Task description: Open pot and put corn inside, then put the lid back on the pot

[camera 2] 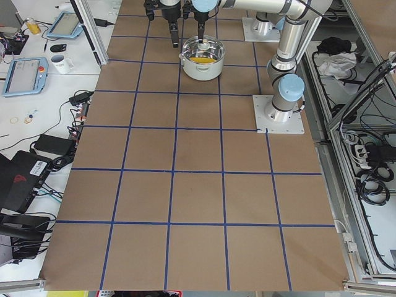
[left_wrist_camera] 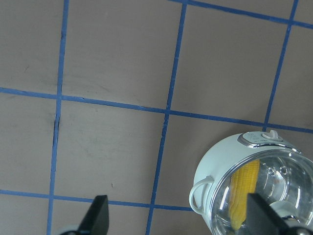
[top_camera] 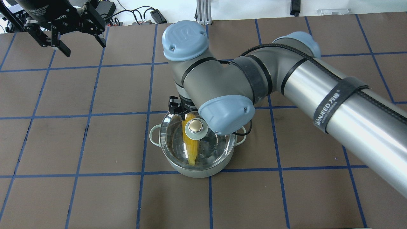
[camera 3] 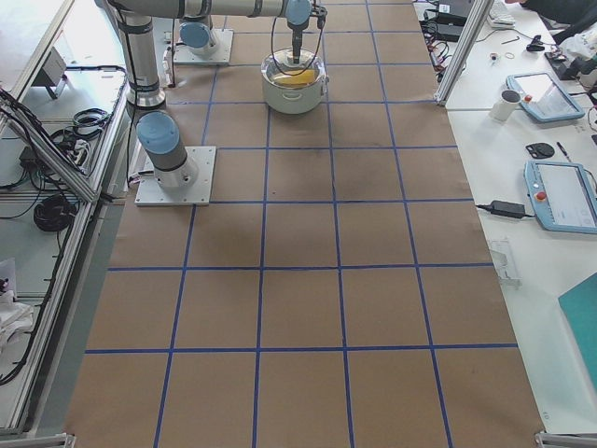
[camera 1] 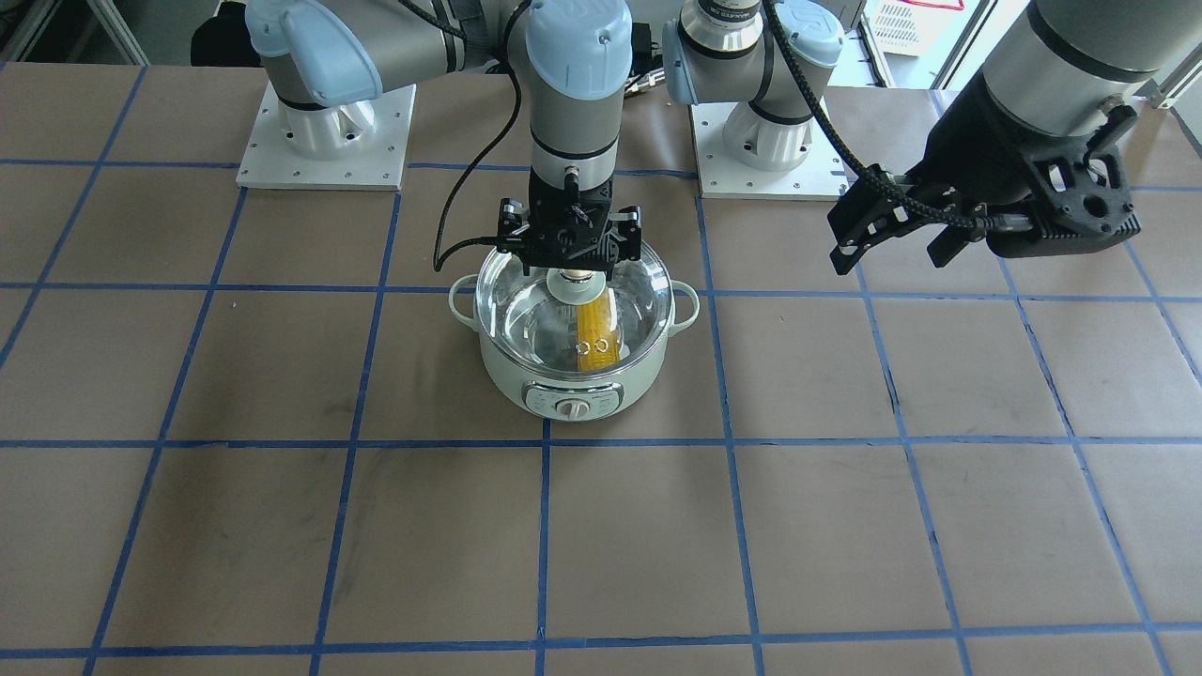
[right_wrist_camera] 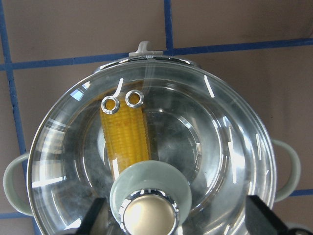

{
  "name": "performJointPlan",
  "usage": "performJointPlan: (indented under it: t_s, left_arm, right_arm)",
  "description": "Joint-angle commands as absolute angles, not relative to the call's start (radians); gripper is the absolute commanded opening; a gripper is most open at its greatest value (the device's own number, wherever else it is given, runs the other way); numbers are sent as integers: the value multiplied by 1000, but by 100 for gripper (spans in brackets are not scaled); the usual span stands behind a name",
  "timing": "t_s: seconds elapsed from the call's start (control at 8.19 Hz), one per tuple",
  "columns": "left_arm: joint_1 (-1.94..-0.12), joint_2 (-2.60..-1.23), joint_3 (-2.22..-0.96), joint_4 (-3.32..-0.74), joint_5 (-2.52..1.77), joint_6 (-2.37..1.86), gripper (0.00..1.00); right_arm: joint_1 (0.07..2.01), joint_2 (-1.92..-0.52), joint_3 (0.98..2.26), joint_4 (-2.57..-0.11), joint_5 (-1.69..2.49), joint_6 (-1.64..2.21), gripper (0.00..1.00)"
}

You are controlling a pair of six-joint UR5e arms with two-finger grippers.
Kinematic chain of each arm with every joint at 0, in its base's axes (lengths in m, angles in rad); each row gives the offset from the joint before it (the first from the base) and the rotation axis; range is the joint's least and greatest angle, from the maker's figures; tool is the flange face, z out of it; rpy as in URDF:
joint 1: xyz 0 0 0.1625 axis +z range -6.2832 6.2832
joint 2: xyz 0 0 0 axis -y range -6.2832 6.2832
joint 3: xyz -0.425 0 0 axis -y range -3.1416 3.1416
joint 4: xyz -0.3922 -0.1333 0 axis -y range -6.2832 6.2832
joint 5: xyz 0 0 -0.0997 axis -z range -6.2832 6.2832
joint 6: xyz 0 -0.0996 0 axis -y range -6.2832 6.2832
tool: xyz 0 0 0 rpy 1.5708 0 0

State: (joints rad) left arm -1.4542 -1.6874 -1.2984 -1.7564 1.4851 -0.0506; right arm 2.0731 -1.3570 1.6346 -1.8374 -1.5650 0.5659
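Observation:
The pale green pot (camera 1: 573, 394) stands near the robot's end of the table. The glass lid (camera 1: 526, 310) sits on it, and the yellow corn (camera 1: 598, 333) lies inside, seen through the glass. My right gripper (camera 1: 571, 255) hangs straight over the lid. In the right wrist view its fingers (right_wrist_camera: 95, 218) stand wide apart on either side of the knob (right_wrist_camera: 149, 213), so it is open (right_wrist_camera: 178, 218). The lid (right_wrist_camera: 210, 127) and corn (right_wrist_camera: 124, 137) show below it. My left gripper (top_camera: 84, 47) is open and empty, raised well off to the pot's side (camera 1: 892, 246). The left wrist view shows the pot (left_wrist_camera: 220, 161) at its lower right.
The brown table has a grid of blue tape lines (camera 1: 545, 441). Both arm base plates (camera 1: 324, 141) are bolted at the robot's side. My right arm's long forearm (top_camera: 334, 98) crosses above the table. Side benches with tablets and cables (camera 2: 25, 68) lie beyond the table's edge.

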Motion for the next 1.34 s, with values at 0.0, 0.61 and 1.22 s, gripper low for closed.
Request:
performJointPlan:
  t_s: [0.0, 0.61, 1.22]
  left_arm:
    - [-1454, -1690, -1298, -1755, 1485, -51, 100]
    - [-1454, -1695, -1293, -1746, 1483, -51, 100]
    - [-1454, -1695, -1296, -1746, 1483, -51, 100]
  right_arm:
    - [1941, -1509, 1631, -1742, -1580, 486, 100]
    - [1582, -1644, 1611, -1574, -1591, 15, 100]
    - [1588, -1649, 1611, -1577, -1529, 8, 100]
